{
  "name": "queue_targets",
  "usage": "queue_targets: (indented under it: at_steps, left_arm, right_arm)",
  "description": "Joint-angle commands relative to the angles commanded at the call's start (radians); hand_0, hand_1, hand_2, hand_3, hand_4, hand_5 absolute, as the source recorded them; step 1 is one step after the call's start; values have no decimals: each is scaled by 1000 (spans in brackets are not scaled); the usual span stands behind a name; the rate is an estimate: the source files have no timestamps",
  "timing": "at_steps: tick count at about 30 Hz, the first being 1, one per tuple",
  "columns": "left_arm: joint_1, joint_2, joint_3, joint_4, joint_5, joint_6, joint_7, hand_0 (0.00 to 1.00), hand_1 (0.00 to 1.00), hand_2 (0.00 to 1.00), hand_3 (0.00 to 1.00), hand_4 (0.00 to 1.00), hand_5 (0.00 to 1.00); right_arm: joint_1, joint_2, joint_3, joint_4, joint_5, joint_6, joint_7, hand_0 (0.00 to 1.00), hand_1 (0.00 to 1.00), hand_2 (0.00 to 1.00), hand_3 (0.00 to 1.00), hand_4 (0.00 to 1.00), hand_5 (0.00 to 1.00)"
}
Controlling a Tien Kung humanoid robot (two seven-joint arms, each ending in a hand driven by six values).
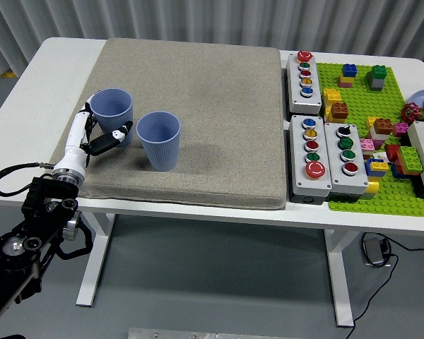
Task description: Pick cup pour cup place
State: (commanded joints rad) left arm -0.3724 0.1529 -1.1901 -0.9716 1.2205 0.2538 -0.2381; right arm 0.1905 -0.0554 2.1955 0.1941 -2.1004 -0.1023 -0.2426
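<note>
**Left hand closes around the outer blue cup**

Head view: Two ribbed, pale blue plastic cups stand upright on a beige fabric mat (198,106) that covers most of the white table (56,53). The left blue cup (112,113) sits near the mat's left edge; the right blue cup (158,139) stands just beside it, slightly closer to the table's near edge, and the two do not touch. The left hand (93,131), white with black fingers, reaches in from the table's near-left corner and wraps the left cup's lower wall, thumb on the near side, fingers curled behind it. Whether the cup is lifted off the mat cannot be told. Along the table's right edge lie grey button boxes (304,74) and a green baseplate (381,152) carrying coloured toy bricks.
</note>
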Motion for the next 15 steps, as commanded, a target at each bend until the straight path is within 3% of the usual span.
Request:
queue_targets:
  at_steps: [15]
  left_arm:
    - [-27, -5, 15, 38, 1, 4, 6, 910, 894, 998, 998, 811, 210]
  right_arm:
    - [3, -1, 0, -1, 2, 0, 1, 685, 636, 579, 581, 2, 186]
